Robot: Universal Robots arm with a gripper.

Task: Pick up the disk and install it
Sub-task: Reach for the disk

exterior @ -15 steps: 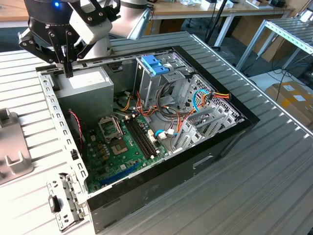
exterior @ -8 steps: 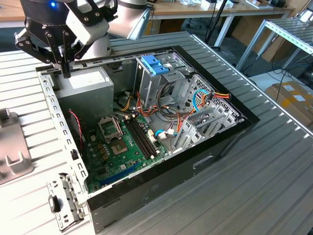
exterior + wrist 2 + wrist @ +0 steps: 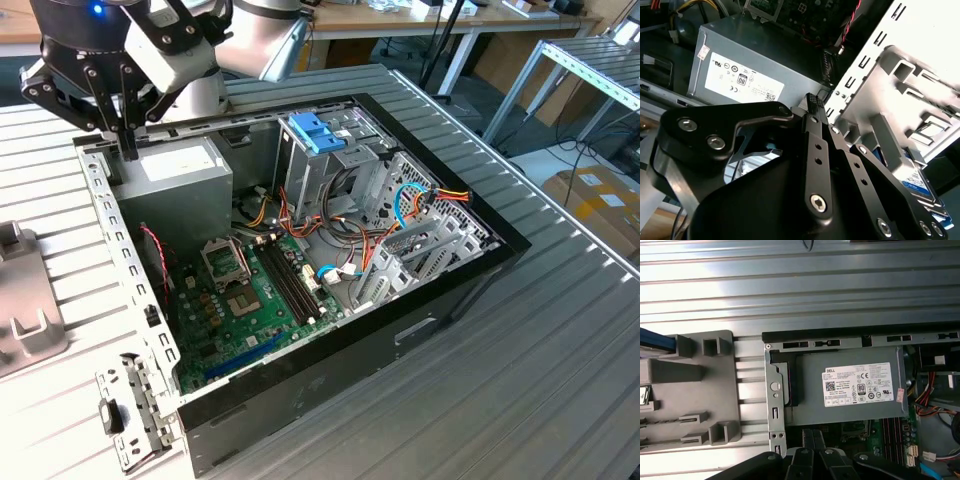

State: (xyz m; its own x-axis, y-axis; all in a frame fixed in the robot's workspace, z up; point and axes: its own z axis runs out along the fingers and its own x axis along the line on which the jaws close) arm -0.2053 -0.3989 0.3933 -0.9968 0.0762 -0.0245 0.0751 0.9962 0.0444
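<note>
Black finger links of the gripper [image 3: 813,103] crowd the second wrist view. Its two fingers are pressed together with nothing between them, so it carries no load. It hangs above a corner of the open computer case [image 3: 400,335], over the rim beside the power supply box [image 3: 180,175]. The disk [image 3: 918,178] sits outside the case in a grey holder [image 3: 715,390] on the ribbed table [image 3: 520,400], just beside the case wall. The holder's ribs and posts seem meant to keep the disk at a fixed, reachable pose. Inside the case stands the drive cage [image 3: 316,135] with blue tabs, which is judged to be the disk's destination. By this reading, the pick-up has not yet been made.
</note>
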